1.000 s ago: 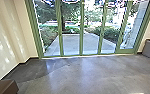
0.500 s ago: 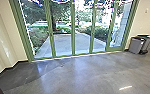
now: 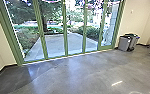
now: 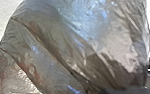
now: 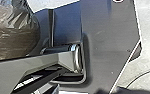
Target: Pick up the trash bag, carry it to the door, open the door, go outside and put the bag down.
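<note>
In the head view, tall glass doors in green frames (image 3: 65,32) stand across the far side of a smooth grey concrete floor (image 3: 86,72), and their panels appear closed. Beyond the glass lies a pale paved path (image 3: 54,45) with leafy green bushes (image 3: 27,37) along its sides. To the right of the doors, a boxy grey bin (image 3: 123,44) stands just beside a second, green-topped bin (image 3: 134,41), near a beige wall (image 3: 138,20).

In the left wrist view, the translucent grey plastic trash bag (image 4: 66,45) looms close, its creased film showing brown and whitish patches. Whether the left gripper is open, closed or gripping the bag, I cannot tell.

In the right wrist view, the bag's rounded side is near the robot's wide dark plate (image 5: 111,37). The right gripper's state cannot be told either.
</note>
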